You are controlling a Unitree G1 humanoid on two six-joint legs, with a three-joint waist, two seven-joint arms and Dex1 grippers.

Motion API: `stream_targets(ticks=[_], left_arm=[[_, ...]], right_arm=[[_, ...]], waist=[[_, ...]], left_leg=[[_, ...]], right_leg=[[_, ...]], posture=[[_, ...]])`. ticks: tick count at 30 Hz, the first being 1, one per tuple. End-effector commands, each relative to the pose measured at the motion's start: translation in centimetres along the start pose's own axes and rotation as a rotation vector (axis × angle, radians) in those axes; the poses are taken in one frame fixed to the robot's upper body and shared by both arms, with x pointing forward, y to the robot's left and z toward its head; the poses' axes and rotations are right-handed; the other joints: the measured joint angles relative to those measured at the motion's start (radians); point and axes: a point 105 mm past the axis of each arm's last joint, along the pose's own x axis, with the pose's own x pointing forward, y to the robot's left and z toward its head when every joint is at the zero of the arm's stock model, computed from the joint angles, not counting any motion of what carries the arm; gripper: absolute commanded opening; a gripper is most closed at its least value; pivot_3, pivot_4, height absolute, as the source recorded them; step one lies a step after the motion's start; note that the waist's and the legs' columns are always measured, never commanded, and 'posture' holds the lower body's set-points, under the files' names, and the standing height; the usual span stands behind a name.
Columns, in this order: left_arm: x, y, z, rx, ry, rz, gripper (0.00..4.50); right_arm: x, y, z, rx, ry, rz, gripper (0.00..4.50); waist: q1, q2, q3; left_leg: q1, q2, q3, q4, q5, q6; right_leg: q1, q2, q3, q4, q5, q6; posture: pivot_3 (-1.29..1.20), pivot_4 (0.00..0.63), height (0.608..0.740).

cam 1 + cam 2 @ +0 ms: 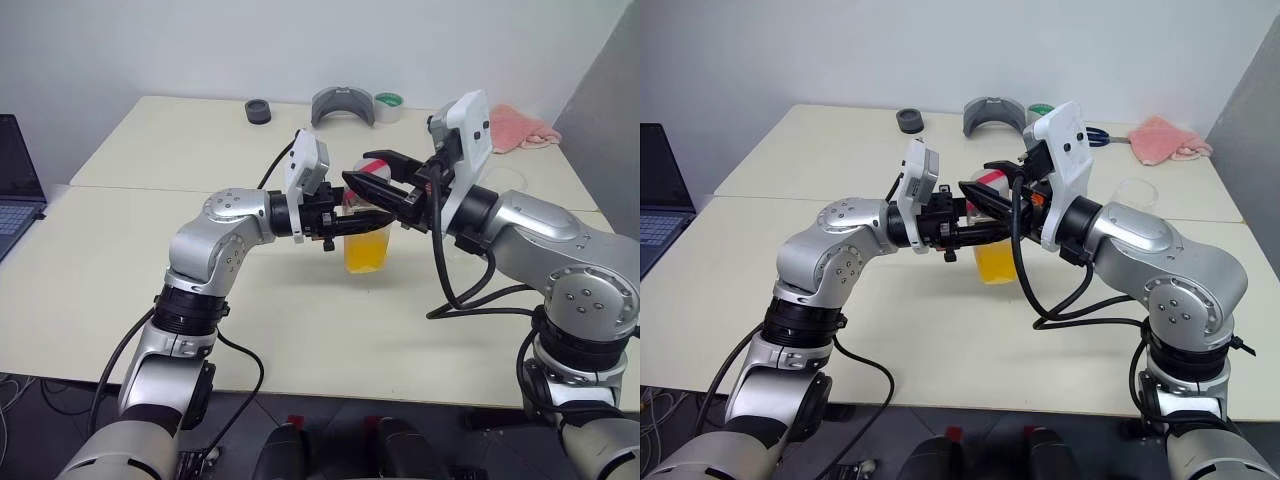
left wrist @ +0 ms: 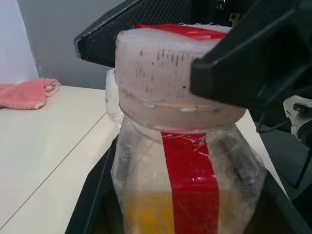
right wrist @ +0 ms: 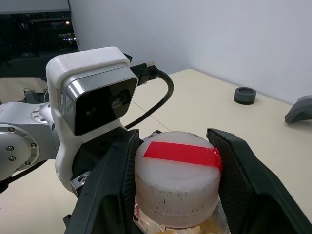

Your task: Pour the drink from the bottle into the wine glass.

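Note:
The bottle (image 1: 366,235) is held upright well above the table (image 1: 120,300), its lower half filled with the orange drink (image 1: 366,252). My left gripper (image 1: 360,222) reaches in from the left and is shut on the bottle's body, its fingers (image 2: 92,204) on both sides. From the right, my right gripper (image 3: 178,170) comes in level and clamps the white cap (image 3: 175,187) with the red stripe, a finger pressed against each side. The wine glass (image 1: 1137,190) stands on the table behind my right arm, which hides most of it.
A laptop (image 1: 15,175) sits at the left edge. Along the table's far side lie a black round piece (image 1: 258,111), a grey curved part (image 1: 342,105), a tape roll (image 1: 388,104) and a pink cloth (image 1: 520,128). Cables hang from both wrists.

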Motion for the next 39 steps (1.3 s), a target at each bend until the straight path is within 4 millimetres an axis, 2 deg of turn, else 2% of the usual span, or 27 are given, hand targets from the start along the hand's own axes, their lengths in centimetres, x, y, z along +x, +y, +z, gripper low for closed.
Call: stream_targets(ticks=[1,6,10,15,23,28,31,38,39], left_arm=[[-0.3,-0.5,1.4,0.058,-0.027,-0.011,1.84],[-0.5,-0.7,1.3,0.057,-0.026,-0.006,1.84],[-0.5,-1.5,1.7,0.05,-0.036,-0.027,1.84],[-0.7,-3.0,1.8,0.035,-0.034,-0.07,1.84],[-1.2,-3.7,2.5,0.034,-0.034,-0.067,1.84],[-1.3,-3.9,2.5,0.029,-0.03,-0.072,1.84],[-1.2,-3.8,2.5,0.028,-0.031,-0.07,1.84],[-1.3,-3.2,2.4,0.026,-0.033,-0.051,1.84],[-1.3,-3.2,2.4,0.026,-0.033,-0.05,1.84]], right_arm=[[-0.3,-0.1,2.2,-0.029,-0.09,-0.002,1.88],[-0.2,0.2,2.1,-0.027,-0.088,0.042,1.88],[-0.3,1.2,2.1,-0.04,-0.089,0.212,1.88],[0.0,1.5,1.6,-0.1,-0.057,0.407,1.88],[0.8,2.1,1.1,-0.188,-0.047,0.65,1.88],[1.3,2.4,0.6,-0.211,-0.025,0.748,1.88],[1.4,1.9,0.3,-0.222,0.0,0.76,1.88],[-0.2,0.1,0.5,-0.178,0.042,0.684,4.35],[-0.3,-0.1,0.5,-0.174,0.045,0.671,4.47]], waist=[[0.0,0.0,0.0],[0.0,0.0,0.0],[0.0,0.0,0.0],[-0.002,0.0,0.0],[-0.001,0.001,0.001],[0.0,0.001,0.001],[0.0,0.001,0.001],[0.001,0.001,0.001],[0.002,0.001,0.001]], left_leg=[[0.0,0.0,0.0,0.0,0.0,0.0],[0.0,0.0,0.0,0.0,0.0,0.0],[0.0,0.0,0.0,0.0,0.0,0.0],[0.0,0.0,0.0,0.0,0.0,0.0],[0.0,0.0,0.0,0.0,0.0,0.0],[0.0,0.001,-0.001,0.0,0.0,0.0],[0.001,0.001,-0.001,0.0,0.0,0.0],[0.0,0.0,-0.001,0.0,0.0,0.0],[0.0,0.0,-0.001,0.0,0.0,0.0]], right_leg=[[0.0,0.0,0.0,0.0,0.0,0.0],[0.0,0.0,0.0,0.0,0.0,0.0],[0.0,0.0,0.0,0.0,0.0,0.0],[0.0,0.0,0.0,-0.001,0.0,0.0],[0.001,0.001,0.0,-0.001,0.0,0.0],[0.0,0.0,-0.001,-0.001,0.0,0.0],[0.0,0.0,-0.002,0.0,0.0,0.0],[0.0,-0.001,-0.002,0.0,0.0,0.0],[0.0,-0.002,-0.003,0.0,0.0,0.0]], posture=[[0.0,0.15,0.74],[0.0,0.15,0.74],[0.0,0.15,0.74],[0.0,0.15,0.74],[0.0,0.15,0.74],[0.0,0.15,0.74],[0.0,0.15,0.74],[0.0,0.15,0.74],[0.0,0.15,0.74]])
